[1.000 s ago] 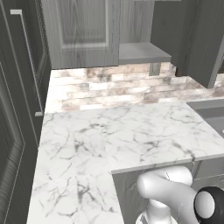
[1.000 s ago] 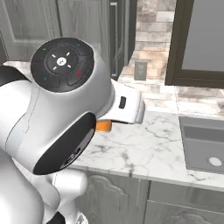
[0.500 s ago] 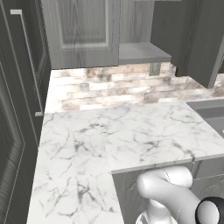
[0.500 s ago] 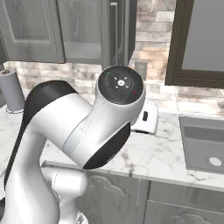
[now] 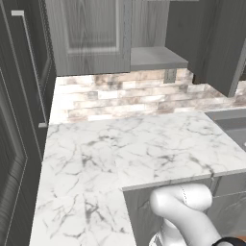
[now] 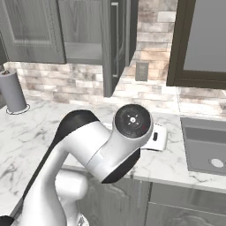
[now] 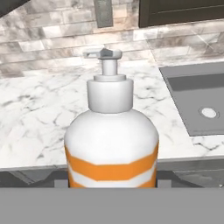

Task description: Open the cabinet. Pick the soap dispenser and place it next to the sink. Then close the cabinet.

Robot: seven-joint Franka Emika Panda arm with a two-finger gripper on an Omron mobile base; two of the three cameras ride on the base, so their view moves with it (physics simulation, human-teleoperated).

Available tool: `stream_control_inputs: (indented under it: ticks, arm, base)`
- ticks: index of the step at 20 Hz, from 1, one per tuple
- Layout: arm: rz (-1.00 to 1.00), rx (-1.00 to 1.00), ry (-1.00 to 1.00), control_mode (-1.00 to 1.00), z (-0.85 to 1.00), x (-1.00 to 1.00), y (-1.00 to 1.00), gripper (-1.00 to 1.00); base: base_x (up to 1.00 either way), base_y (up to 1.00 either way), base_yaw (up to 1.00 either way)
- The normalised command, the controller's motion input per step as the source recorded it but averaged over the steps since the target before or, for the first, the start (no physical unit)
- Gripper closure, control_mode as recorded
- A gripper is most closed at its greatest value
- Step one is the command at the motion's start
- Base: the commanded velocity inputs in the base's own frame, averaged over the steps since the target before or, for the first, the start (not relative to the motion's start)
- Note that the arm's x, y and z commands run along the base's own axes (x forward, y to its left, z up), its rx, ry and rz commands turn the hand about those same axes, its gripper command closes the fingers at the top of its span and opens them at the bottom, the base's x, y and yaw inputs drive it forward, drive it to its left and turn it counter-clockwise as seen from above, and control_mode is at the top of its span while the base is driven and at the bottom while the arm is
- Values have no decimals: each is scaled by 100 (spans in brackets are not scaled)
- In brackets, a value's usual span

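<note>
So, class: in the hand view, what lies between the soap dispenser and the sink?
Bare white marble countertop. In the hand view nothing stands between the soap dispenser and the sink.

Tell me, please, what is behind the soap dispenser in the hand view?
Behind the soap dispenser lies the white marble countertop, then the brick backsplash with a wall outlet. The sink sits to its right. The counter directly behind the bottle is bare.

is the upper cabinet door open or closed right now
Open. The cabinet door stands swung out edge-on from the brick wall, and the grey shelf inside is exposed.
</note>
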Motion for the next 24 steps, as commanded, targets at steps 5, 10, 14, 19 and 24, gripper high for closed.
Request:
stream_control_inputs:
  ticks: [5, 10, 14, 19, 24]
  arm:
    - [0, -1, 0, -100, -27, 24, -46, 100]
    - [0, 0, 0, -100, -13, 29, -49, 100]
    - [0, 0, 0, -100, 0, 32, -4, 100]
    - [0, 0, 0, -100, -1, 58, 0, 100]
    - [0, 0, 0, -100, -15, 77, 0, 100]
  base:
    - [0, 0, 0]
    - [0, 0, 0]
    - [0, 0, 0]
    - [0, 0, 0]
    - [0, 0, 0]
